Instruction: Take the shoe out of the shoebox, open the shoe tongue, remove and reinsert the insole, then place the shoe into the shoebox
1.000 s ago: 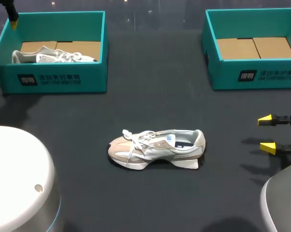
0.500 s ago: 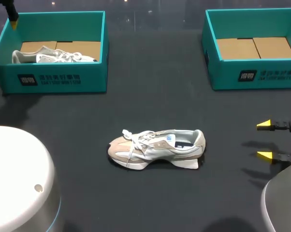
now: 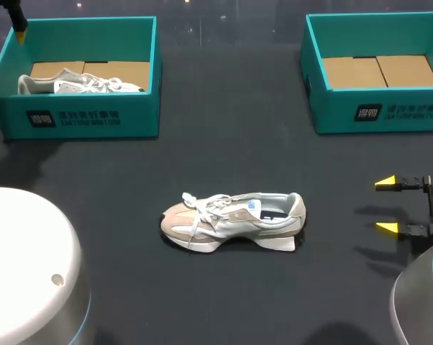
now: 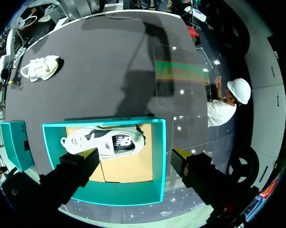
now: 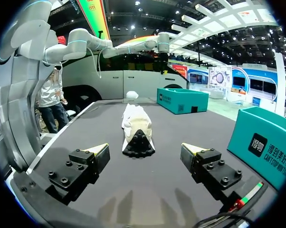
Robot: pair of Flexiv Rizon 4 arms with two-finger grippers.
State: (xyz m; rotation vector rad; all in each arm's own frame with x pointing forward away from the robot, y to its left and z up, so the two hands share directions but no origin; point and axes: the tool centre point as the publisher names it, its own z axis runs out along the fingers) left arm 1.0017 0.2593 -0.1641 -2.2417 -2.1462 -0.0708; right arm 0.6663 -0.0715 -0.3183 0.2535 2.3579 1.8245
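As the shoe (image 3: 232, 219) lies centrally, right hand (image 3: 386, 205) hovers spread, well apart.

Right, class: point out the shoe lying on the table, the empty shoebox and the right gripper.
shoe (image 3: 231, 219): head view, middle of its side panel.
empty shoebox (image 3: 335, 115): head view, its front wall.
right gripper (image 3: 386, 206): head view, midway between its yellow tips.
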